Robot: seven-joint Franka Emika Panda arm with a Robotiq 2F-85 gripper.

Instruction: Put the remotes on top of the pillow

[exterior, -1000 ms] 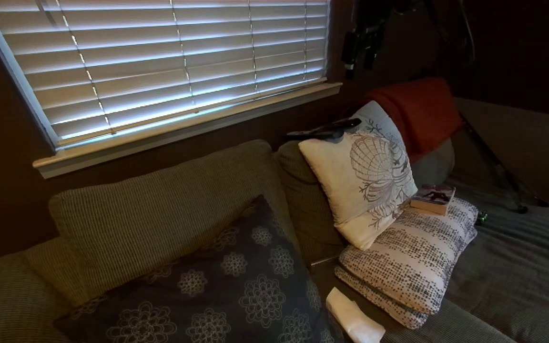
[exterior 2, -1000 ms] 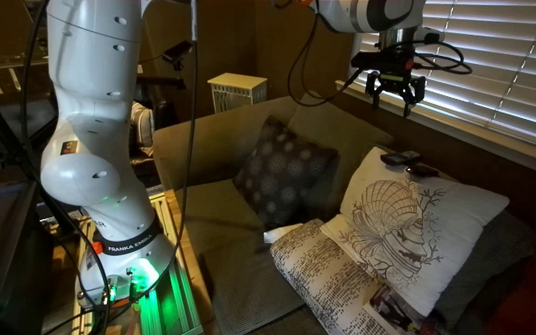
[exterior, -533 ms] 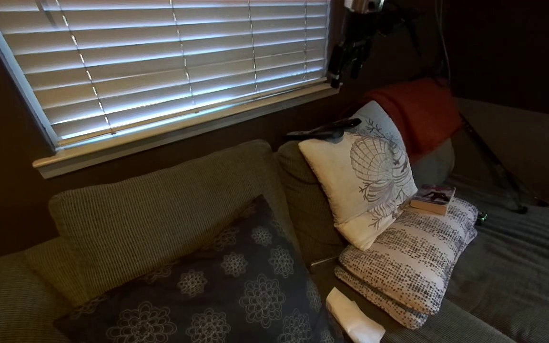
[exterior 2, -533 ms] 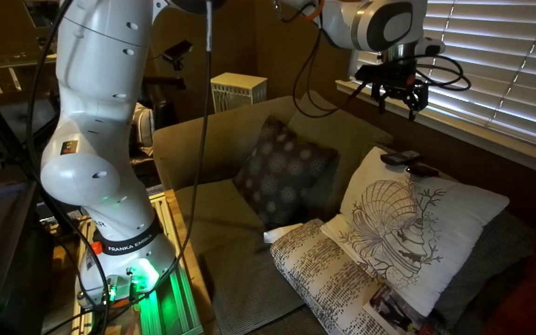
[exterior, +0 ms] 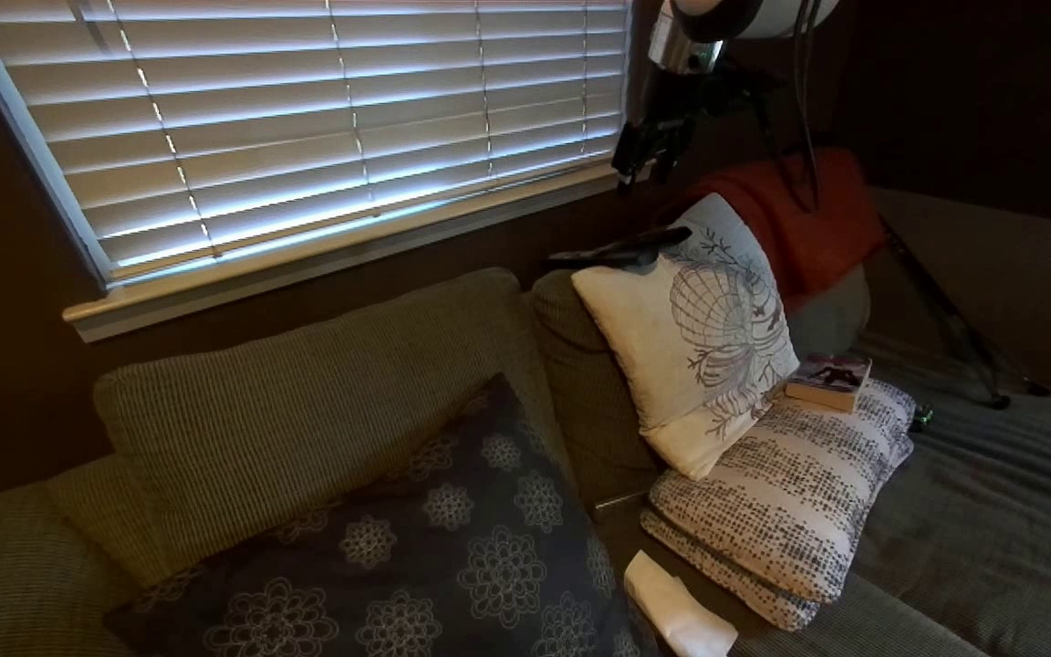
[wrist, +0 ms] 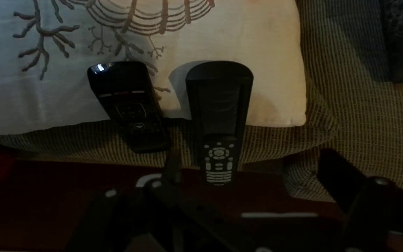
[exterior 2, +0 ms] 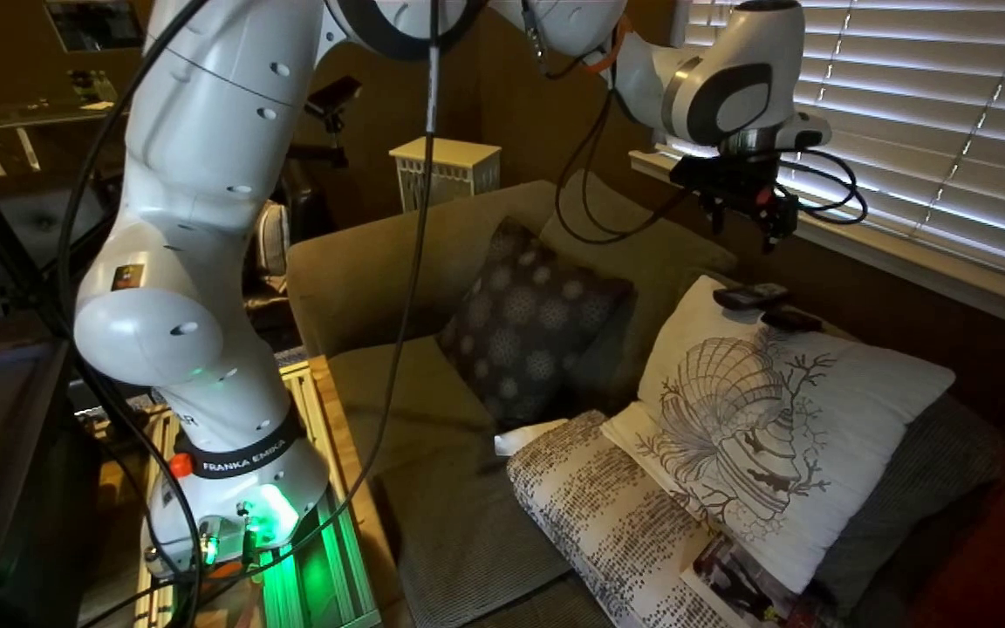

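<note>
Two black remotes lie side by side across the top edge of the white shell-print pillow (exterior 2: pixel 860 392). The longer one with grey buttons (wrist: pixel 219 105) and the glossy one (wrist: pixel 131 108) show in the wrist view. They also show in an exterior view, the longer one (exterior 2: pixel 751 296) beside the glossy one (exterior 2: pixel 790 319). The pillow (exterior 2: pixel 598 488), grey-and-cream and banded, lies flat below, partly covered by the white pillow; it is out of the wrist view. My gripper (wrist: pixel 252 161) is open and empty, above the remotes by the window sill. Its fingers (exterior 2: pixel 742 228) point down.
A book (exterior: pixel 831 376) lies on the banded pillow. A dark patterned cushion (exterior: pixel 434 547) leans on the couch. A white cloth or paper (exterior: pixel 679 607) lies beside the pillow. The window sill (exterior: pixel 379 228) and wall run behind the couch. A red blanket (exterior: pixel 808 219) hangs over the backrest.
My gripper has come down toward the remotes and, in an exterior view, shifted toward the window. The fingers stay open. The remotes and pillows have not moved.
</note>
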